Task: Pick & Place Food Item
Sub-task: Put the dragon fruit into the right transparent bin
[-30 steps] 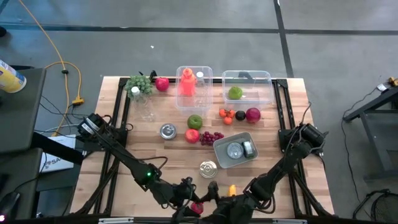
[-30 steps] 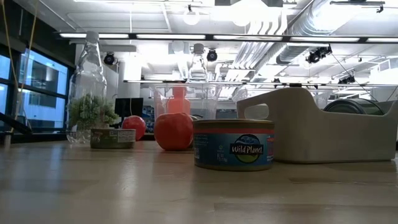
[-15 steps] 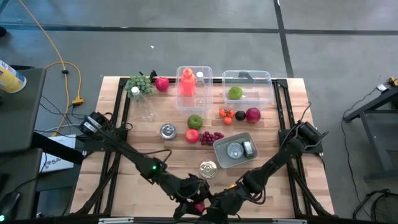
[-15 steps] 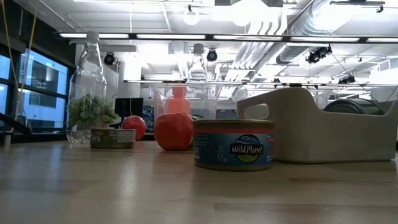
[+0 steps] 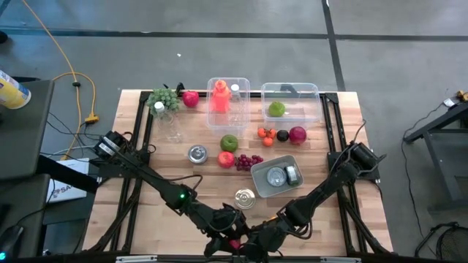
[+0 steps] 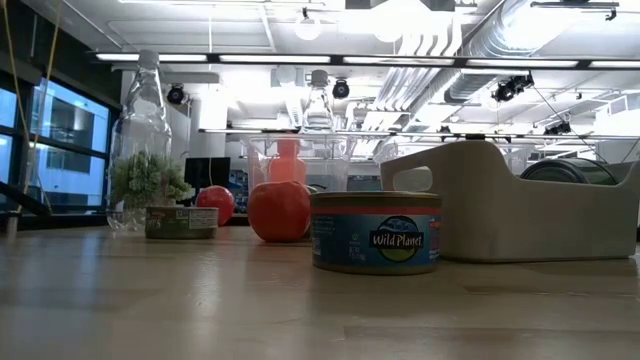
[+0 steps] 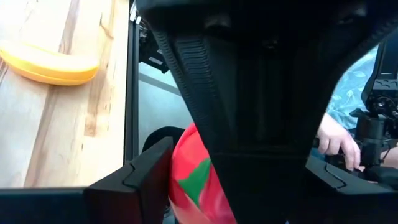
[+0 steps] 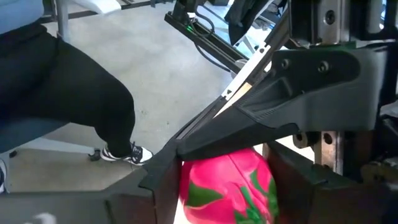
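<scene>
Handover at near table edge: pink-and-green dragon-fruit toy (image 8: 227,185) held in left gripper (image 5: 228,239) fingers while right gripper (image 5: 248,245) fingers close on it, probably for placing farther in.

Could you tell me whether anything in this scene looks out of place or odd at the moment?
Yes: both hands meet at the table's near edge around one pink-and-green fruit, the left hand and right hand crowding each other. A yellow banana lies apart near that edge. The other items on the table stand orderly.
</scene>
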Motion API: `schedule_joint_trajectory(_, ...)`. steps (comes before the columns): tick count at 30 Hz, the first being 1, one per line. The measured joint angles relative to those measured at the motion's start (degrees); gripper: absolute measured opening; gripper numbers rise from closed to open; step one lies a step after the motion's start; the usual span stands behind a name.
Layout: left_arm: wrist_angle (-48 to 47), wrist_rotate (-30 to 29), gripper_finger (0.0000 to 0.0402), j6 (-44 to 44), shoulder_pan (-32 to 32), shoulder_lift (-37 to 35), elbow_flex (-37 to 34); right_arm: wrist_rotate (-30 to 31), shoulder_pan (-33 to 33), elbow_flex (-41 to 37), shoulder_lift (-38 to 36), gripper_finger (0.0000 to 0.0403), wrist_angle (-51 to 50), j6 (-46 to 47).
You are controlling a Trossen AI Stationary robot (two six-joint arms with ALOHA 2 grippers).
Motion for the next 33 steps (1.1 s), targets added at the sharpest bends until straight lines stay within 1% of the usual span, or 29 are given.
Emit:
schedule_joint_trajectory(8,0.1,-0.1,0.0224,-0.6,0.0,0.0,0.0,0.1,0.0,0.0,0.0,0.0171,-1.8,0.1)
schedule_joint_trajectory(10,0.1,-0.3,0.0246,-0.7,0.0,0.0,-0.1,0.0,0.0,0.0,0.0,0.0168,-2.5,0.0)
schedule_joint_trajectory(12,0.1,-0.3,0.0278,0.0,0.0,0.0,-0.1,-0.4,0.1,0.0,-0.1,0.0164,-3.1,0.9)
schedule_joint_trajectory(14,0.0,-1.7,0.0306,1.1,-0.4,0.0,-0.1,-0.9,0.2,-0.1,0.0,0.0161,-4.1,1.4)
schedule_joint_trajectory(17,-0.3,-5.5,0.0331,2.1,-1.6,0.5,0.0,-0.9,0.3,-0.2,0.1,0.0159,-5.6,1.6)
schedule_joint_trajectory(19,-0.5,-6.3,0.0337,2.2,-1.9,0.5,0.0,-0.7,0.5,-0.2,0.1,0.0159,-6.4,2.0)
schedule_joint_trajectory(22,-0.6,-6.6,0.034,2.2,-2.0,0.5,0.0,2.1,0.9,-0.2,0.1,0.0159,-8.0,5.3)
schedule_joint_trajectory(26,-1.3,-6.9,0.0341,2.2,-2.3,0.5,0.0,8.1,2.4,-0.1,0.1,0.0158,-11.7,10.6)
schedule_joint_trajectory(30,-2.4,-5.5,0.0342,2.2,-2.8,0.5,0.0,12.9,4.2,-0.2,-0.7,0.0157,-19.5,16.5)
schedule_joint_trajectory(33,-2.4,-5.7,0.0342,2.2,-3.4,0.5,0.1,20.7,5.5,-0.2,-2.7,0.0157,-26.5,22.2)
